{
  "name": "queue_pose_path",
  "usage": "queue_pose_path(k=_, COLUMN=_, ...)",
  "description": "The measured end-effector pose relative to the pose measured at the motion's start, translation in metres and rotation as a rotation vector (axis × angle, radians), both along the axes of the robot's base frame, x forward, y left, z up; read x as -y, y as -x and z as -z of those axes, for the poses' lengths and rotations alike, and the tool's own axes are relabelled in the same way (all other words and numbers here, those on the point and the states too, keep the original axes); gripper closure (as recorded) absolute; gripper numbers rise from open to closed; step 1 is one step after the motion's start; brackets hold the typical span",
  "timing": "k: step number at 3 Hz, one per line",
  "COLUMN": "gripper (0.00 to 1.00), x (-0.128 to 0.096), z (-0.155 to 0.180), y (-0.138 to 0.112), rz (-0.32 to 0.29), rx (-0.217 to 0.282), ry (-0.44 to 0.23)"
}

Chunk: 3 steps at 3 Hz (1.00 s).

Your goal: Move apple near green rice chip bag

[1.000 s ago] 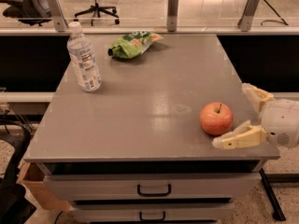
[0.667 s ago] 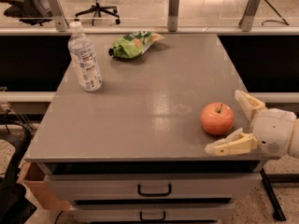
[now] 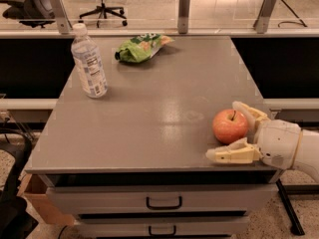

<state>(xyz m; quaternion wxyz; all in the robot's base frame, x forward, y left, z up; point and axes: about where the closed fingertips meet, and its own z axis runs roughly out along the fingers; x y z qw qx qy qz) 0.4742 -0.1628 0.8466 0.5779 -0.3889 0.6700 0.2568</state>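
The red-orange apple [image 3: 230,126] sits on the grey table [image 3: 159,93] near its front right corner. My gripper [image 3: 223,131] comes in from the right at table height, open, with one cream finger behind the apple and the other in front of it, so the apple lies between the fingers. The green rice chip bag [image 3: 141,47] lies at the back of the table, left of centre, far from the apple.
A clear plastic water bottle [image 3: 88,62] with a white cap stands upright at the table's back left. A glass partition with metal posts [image 3: 184,4] runs behind the table. Drawers with handles [image 3: 164,203] are under the front edge. Office chairs stand beyond.
My gripper has slid left toward the apple, so its open fingers now sit on both sides of it. The apple, bag and bottle have not moved.
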Motion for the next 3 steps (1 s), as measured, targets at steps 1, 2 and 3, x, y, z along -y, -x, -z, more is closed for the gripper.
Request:
queue_pose_path(k=1, gripper=0.37, x=-0.0023, z=-0.0006, y=-0.0001, rz=-0.004, rx=0.001, ry=0.001)
queue_pose_path(k=2, gripper=0.60, x=-0.0045, z=-0.0013, y=-0.0002, rz=-0.008, rx=0.002, ry=0.001)
queue_pose_path(k=3, gripper=0.83, x=-0.0067, z=-0.0020, y=-0.0002, rz=-0.012, rx=0.003, ry=0.002)
